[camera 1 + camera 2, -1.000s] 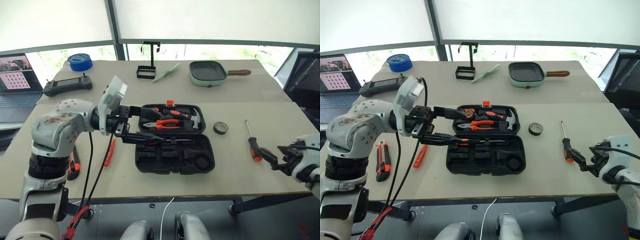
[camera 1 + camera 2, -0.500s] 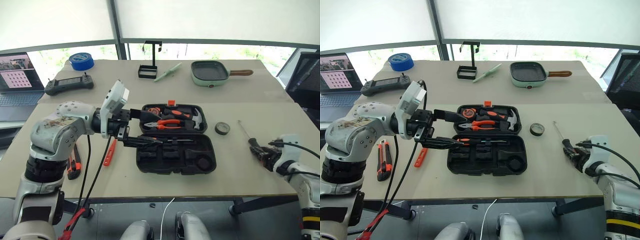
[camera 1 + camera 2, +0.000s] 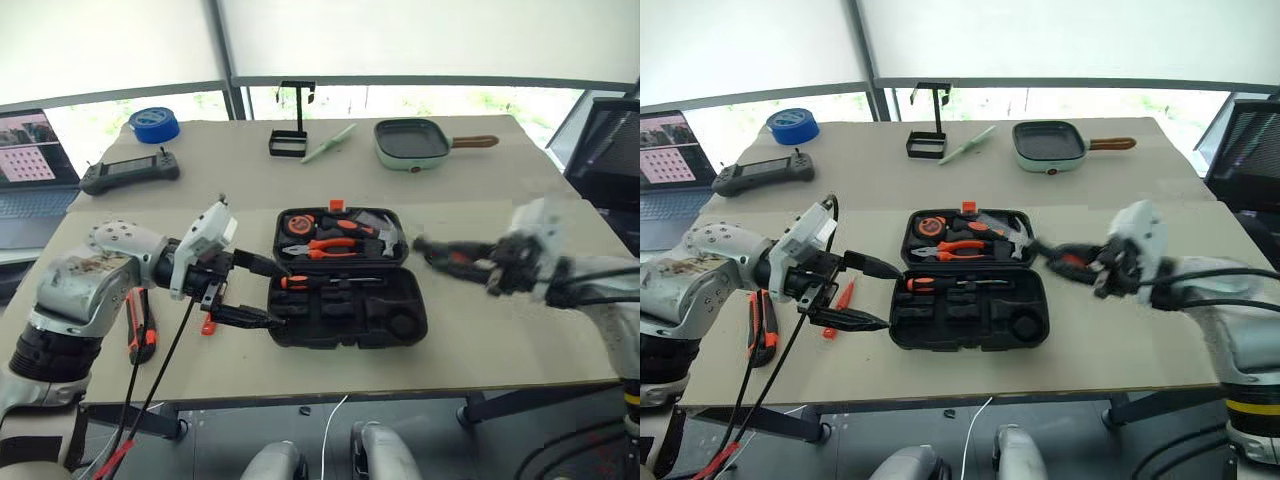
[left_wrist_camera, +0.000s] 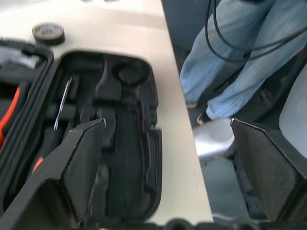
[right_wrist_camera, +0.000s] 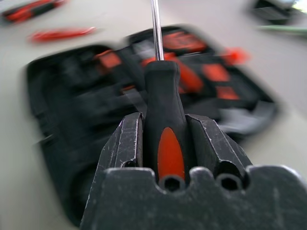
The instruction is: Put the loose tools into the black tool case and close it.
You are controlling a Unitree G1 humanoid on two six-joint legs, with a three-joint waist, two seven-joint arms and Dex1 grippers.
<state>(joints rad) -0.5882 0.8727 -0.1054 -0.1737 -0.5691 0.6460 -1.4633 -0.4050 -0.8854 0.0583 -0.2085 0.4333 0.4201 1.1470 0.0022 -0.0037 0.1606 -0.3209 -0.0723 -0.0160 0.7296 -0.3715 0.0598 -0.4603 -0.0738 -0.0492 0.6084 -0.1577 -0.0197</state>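
right gripper (image 5: pixel 163 143): I'm clamping a screwdriver (image 5: pixel 163 96) by the handle, just right of the tool case (image 3: pixel 970 310)
left gripper (image 3: pixel 868 293): I'm hanging spread wide at the case's left edge, holding nothing

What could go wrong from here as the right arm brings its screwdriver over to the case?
The right gripper grips the screwdriver near the handle's end, so it may pivot or slip. The left gripper hangs open at the open case, where the arms could collide.
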